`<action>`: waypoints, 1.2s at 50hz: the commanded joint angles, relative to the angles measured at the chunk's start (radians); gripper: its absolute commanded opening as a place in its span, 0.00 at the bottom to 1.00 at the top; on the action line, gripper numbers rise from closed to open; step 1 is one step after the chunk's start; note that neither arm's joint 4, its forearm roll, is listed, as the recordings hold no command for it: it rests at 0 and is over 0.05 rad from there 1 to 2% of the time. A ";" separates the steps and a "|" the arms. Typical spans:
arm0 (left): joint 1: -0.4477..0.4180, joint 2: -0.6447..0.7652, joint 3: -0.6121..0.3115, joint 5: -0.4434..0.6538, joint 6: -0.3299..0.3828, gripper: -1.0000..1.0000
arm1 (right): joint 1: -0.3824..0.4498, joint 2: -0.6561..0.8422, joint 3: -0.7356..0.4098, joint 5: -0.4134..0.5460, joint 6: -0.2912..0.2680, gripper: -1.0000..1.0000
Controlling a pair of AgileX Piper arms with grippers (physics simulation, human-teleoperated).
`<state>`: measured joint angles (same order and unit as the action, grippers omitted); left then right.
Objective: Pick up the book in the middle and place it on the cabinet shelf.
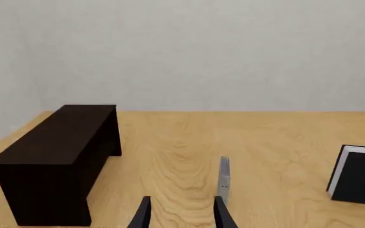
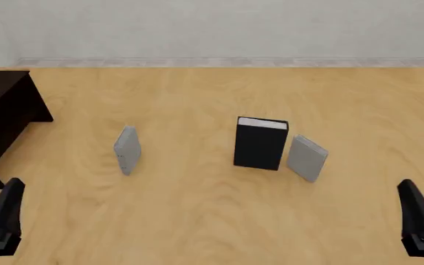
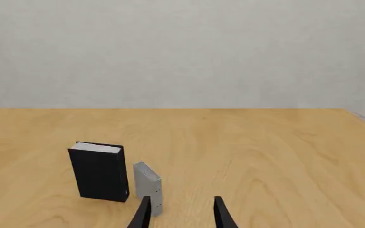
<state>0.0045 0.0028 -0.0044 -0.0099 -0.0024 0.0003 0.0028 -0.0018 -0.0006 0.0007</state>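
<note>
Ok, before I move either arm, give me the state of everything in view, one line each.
black book: standing upright on the table, untouched.
left grey book: standing upright, alone, nearer the cabinet side.
right grey book: standing, just beside the black book; contact cannot be told.
cabinet: at the table's left edge, nothing on the part of its top that shows.
left claw: open, holding nothing.
right claw: open, holding nothing.

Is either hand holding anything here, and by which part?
Nothing is held. The left hand and right hand are open and empty; the black book stands untouched.
</note>
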 commanded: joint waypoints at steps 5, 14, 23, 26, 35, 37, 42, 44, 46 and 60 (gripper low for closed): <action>-0.014 0.000 0.001 0.010 -0.021 1.00 | 0.000 0.000 -0.004 0.006 0.002 1.00; -0.015 0.121 -0.035 -0.077 -0.078 1.00 | 0.000 0.006 0.000 -0.003 0.003 1.00; -0.047 0.358 -0.122 -0.238 -0.131 1.00 | 0.000 0.011 0.000 -0.008 0.002 1.00; -0.101 0.404 -0.146 -0.261 -0.080 1.00 | 0.000 0.014 0.001 -0.011 0.002 1.00; -0.157 0.640 -0.265 -0.357 -0.019 1.00 | 0.000 0.016 0.000 -0.012 0.003 1.00; -0.169 0.638 -0.275 -0.353 -0.020 1.00 | 0.000 0.018 0.000 -0.015 0.003 1.00; -0.219 0.746 -0.333 -0.373 0.026 1.00 | 0.000 0.018 0.000 -0.015 0.001 1.00; -0.244 0.758 -0.354 -0.369 0.017 1.00 | 0.000 0.019 0.000 -0.016 0.002 1.00; -0.264 0.779 -0.369 -0.372 0.021 1.00 | 0.000 0.019 0.000 -0.016 0.003 1.00; -0.357 1.012 -0.556 -0.401 0.112 1.00 | 0.000 0.026 0.001 -0.024 0.001 1.00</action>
<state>-0.2850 0.8577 -0.4339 -0.3900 0.0558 0.0000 0.0244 -0.0011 -0.0193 0.0028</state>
